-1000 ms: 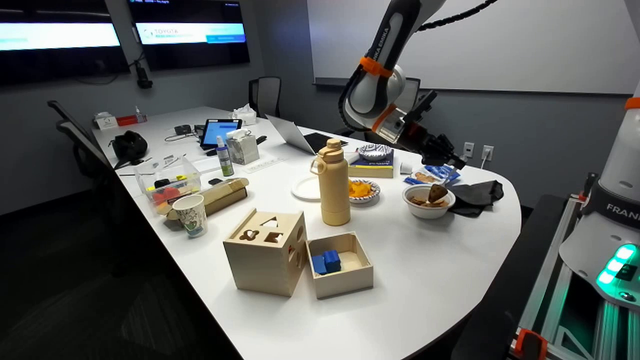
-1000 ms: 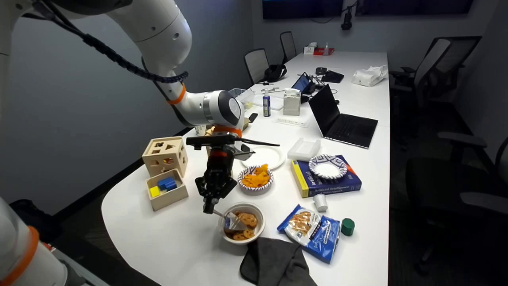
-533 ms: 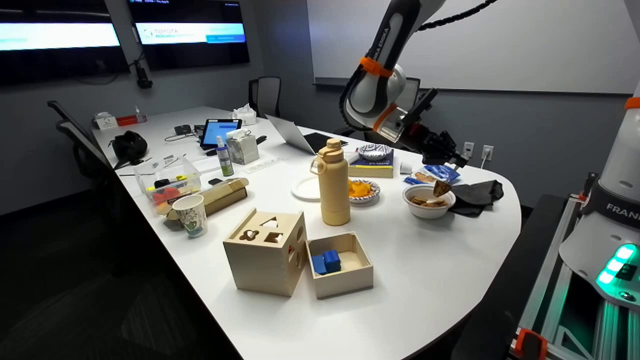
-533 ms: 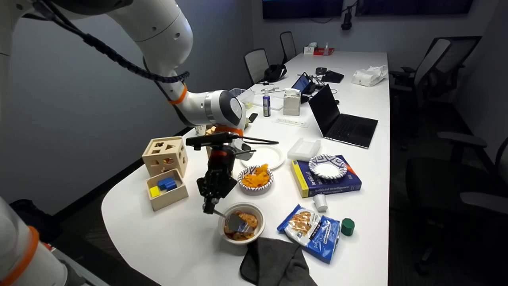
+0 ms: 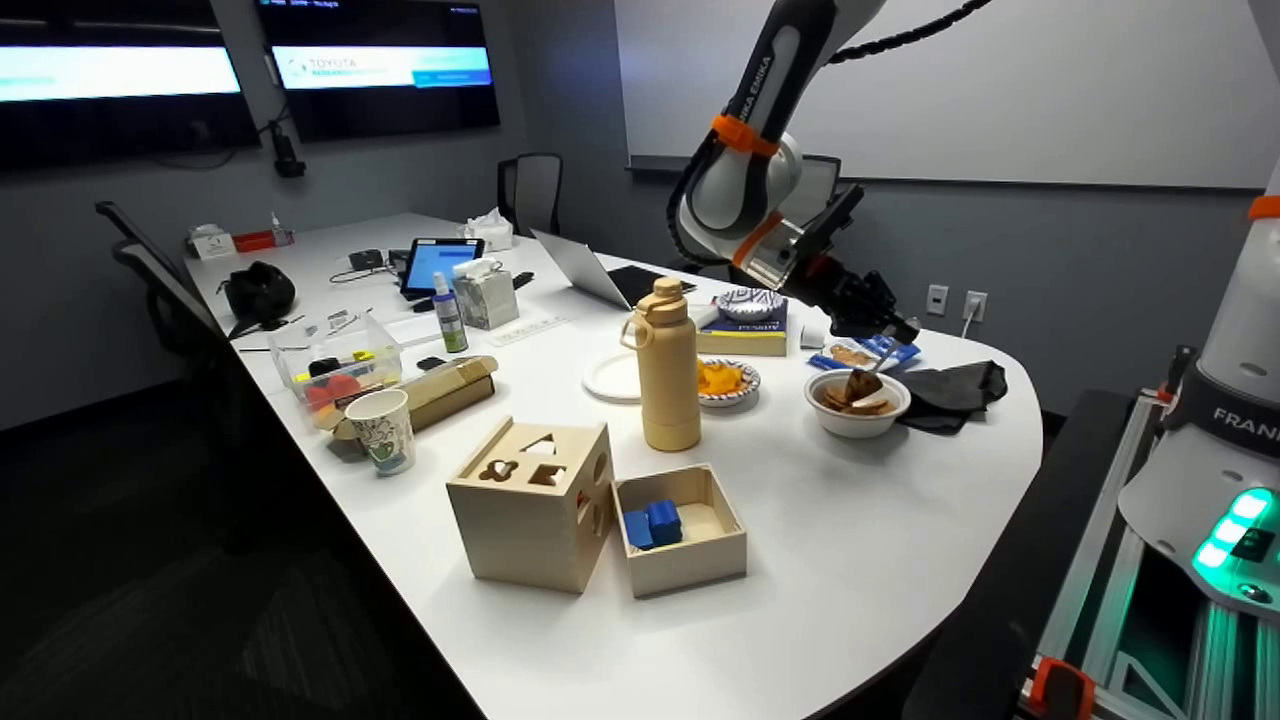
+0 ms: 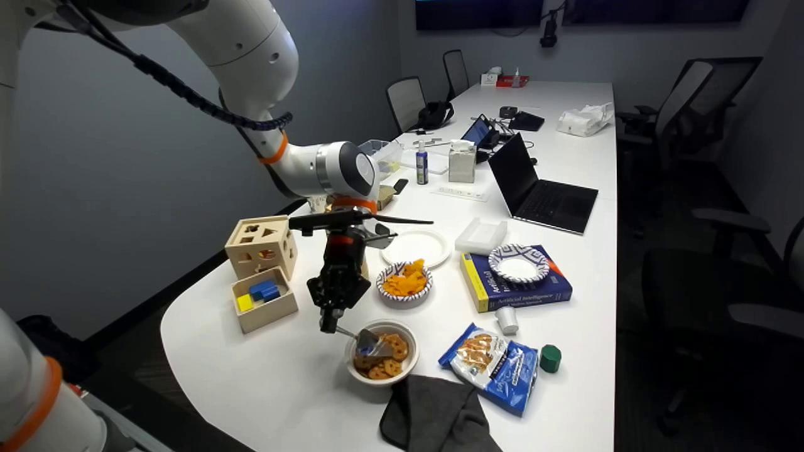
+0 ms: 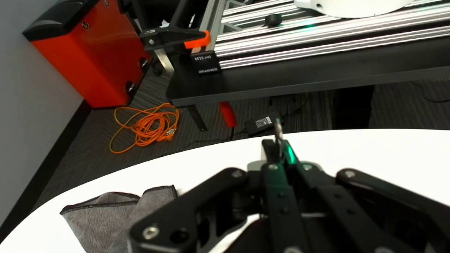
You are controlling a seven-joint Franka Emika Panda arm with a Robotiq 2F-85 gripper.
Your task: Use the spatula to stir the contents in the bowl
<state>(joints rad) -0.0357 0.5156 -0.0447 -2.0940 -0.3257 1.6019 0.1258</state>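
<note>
The small round white bowl (image 6: pixel 411 363) stands upright on the table and also shows in an exterior view (image 5: pixel 856 428). Its contents (image 6: pixel 396 346), orange-brown round chips, fill its hollow. My gripper (image 6: pixel 329 323) is beside and above the bowl and also shows in an exterior view (image 5: pixel 903 330). It is shut on the handle of a metal spatula (image 6: pixel 375 347). The spatula slants down over the rim, its blade among the contents. In the wrist view the handle end (image 7: pixel 278 135) sticks out between the fingertips (image 7: pixel 280 151). The bowl and the blade are hidden there.
A dark grey cloth (image 6: pixel 436 414) lies against the bowl. A blue snack bag (image 6: pixel 493 367) and a green cap (image 6: pixel 550 358) lie close by. A patterned bowl of orange chips (image 6: pixel 405 281), a tall tan bottle (image 5: pixel 668 370) and a wooden tray (image 5: pixel 685 570) stand farther off.
My gripper first shifts slightly right, then back left, in an exterior view. The spatula blade swings through the contents with it and changes its tilt. The bowl stays in place.
</note>
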